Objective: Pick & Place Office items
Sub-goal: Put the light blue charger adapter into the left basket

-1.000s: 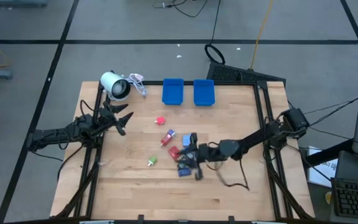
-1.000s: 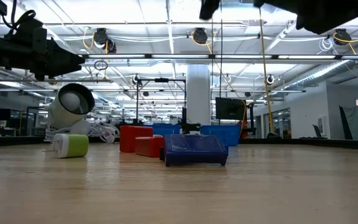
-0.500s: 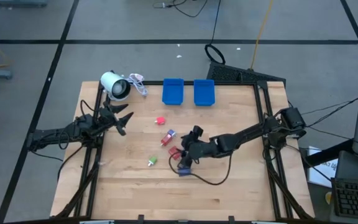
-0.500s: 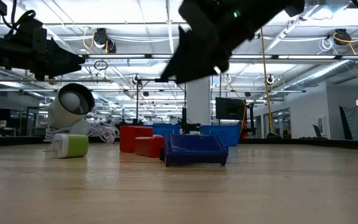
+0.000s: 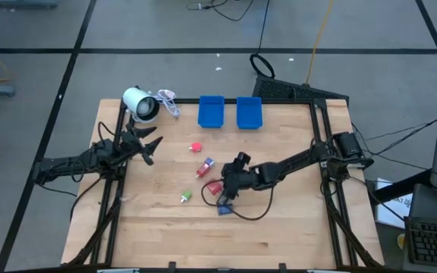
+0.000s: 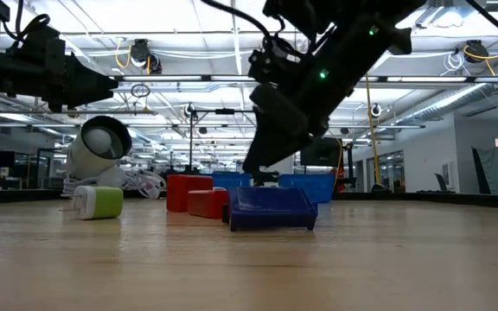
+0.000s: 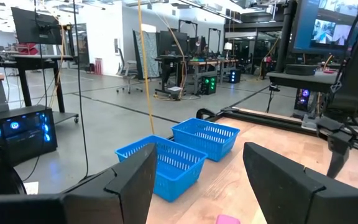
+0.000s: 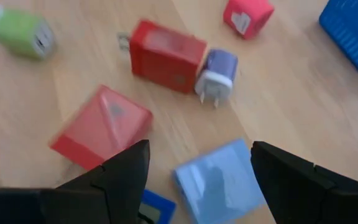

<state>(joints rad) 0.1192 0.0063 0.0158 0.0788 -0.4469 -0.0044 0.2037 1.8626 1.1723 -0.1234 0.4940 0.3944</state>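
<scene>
Office items: small loose pieces lie in a cluster near the middle of the table [image 5: 279,227], between the two arms and well apart from the bins.
Pieces in cluster: a light blue block [image 8: 219,183] sits between the fingers of the right gripper in its wrist view; a flat red block [image 8: 101,127] is just beside it; a red box [image 8: 166,56] touches a blue and white plug [image 8: 216,71]; a green piece [image 5: 185,196] and a small red piece [image 5: 196,147] lie further out.
Handling: I judge that the pieces are light, stiff plastic with smooth faces, so they can slip or slide on the wood. The flat parallel sides of the light blue block look like the best place to take hold.
Writing: no brand or label can be read on any piece.
Right gripper [image 5: 226,195]: it hangs over the cluster, fingers spread, holding nothing.
Left gripper [image 5: 149,145]: it waits near the left edge of the table, fingers apart and holding nothing.
Bins: two blue bins [image 5: 212,111] stand side by side at the far edge of the table.
Other: a white lamp [image 5: 139,104] lies at the far left corner.
</scene>
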